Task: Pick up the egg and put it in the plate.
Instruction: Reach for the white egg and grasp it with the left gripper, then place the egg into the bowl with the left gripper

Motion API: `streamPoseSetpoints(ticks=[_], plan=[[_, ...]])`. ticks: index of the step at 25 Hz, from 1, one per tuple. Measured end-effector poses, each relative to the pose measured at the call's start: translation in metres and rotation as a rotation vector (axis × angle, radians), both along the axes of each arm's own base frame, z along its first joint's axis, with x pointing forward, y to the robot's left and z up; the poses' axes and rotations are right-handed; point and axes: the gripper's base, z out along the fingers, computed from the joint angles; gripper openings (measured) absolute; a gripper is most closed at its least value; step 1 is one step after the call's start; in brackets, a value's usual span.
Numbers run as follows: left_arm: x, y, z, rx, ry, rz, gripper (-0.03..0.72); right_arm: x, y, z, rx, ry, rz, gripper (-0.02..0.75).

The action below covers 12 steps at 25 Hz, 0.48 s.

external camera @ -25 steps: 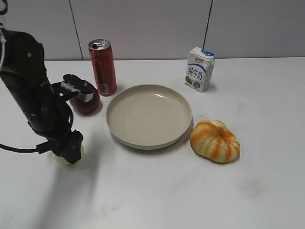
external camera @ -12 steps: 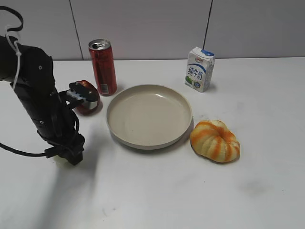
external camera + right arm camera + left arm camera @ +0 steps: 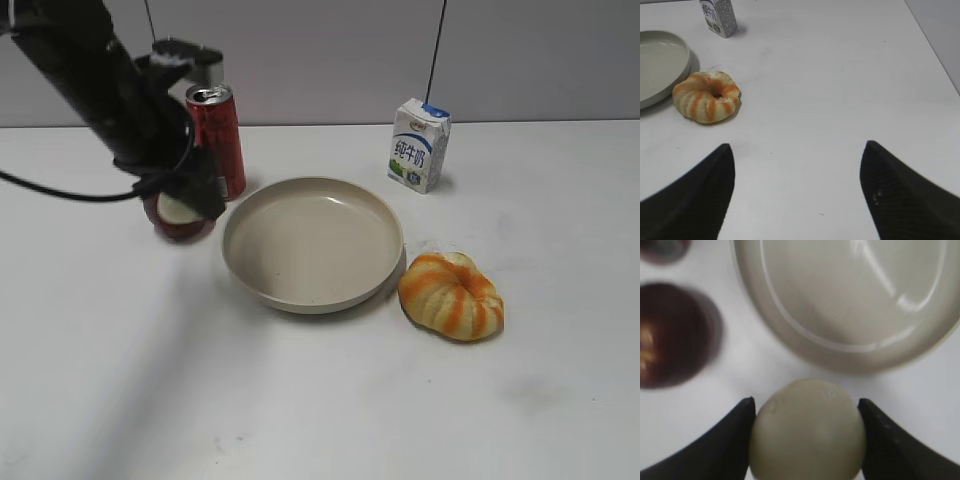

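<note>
My left gripper (image 3: 188, 205) is shut on the pale egg (image 3: 178, 209) and holds it in the air, just left of the beige plate (image 3: 313, 243). In the left wrist view the egg (image 3: 807, 430) sits between the two black fingers (image 3: 725, 440), with the plate's rim (image 3: 840, 352) right ahead of it. My right gripper (image 3: 797, 195) is open and empty above bare table; it does not show in the exterior view. The plate's edge also shows in the right wrist view (image 3: 660, 65).
A dark red apple (image 3: 180, 228) lies under the left gripper, and a red can (image 3: 217, 135) stands behind it. A milk carton (image 3: 418, 145) stands at the back. An orange-and-white striped bread roll lies right of the plate.
My left arm has lifted from the table's front left and swung up and right toward the plate, carrying the egg. The other things have not moved.
</note>
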Motion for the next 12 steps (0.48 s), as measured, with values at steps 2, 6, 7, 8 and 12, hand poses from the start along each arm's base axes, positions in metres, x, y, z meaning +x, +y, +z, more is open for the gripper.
streamPoseSetpoints(ticks=[2, 6, 7, 8, 12], plan=[[0.009, -0.011, 0.019, -0.125, -0.06, 0.055, 0.458, 0.0, 0.0, 0.0, 0.0, 0.0, 0.0, 0.589], [0.02, -0.033, 0.036, -0.276, -0.204, 0.133, 0.458, 0.0, 0.0, 0.0, 0.0, 0.0, 0.0, 0.589], [0.021, -0.038, 0.035, -0.287, -0.225, 0.138, 0.458, 0.0, 0.0, 0.0, 0.0, 0.0, 0.0, 0.589], [0.021, -0.045, 0.031, -0.291, -0.235, 0.134, 0.458, 0.0, 0.0, 0.0, 0.0, 0.0, 0.0, 0.589], [0.021, -0.069, -0.008, -0.255, -0.181, 0.101, 0.458, 0.0, 0.0, 0.0, 0.0, 0.0, 0.0, 0.589]])
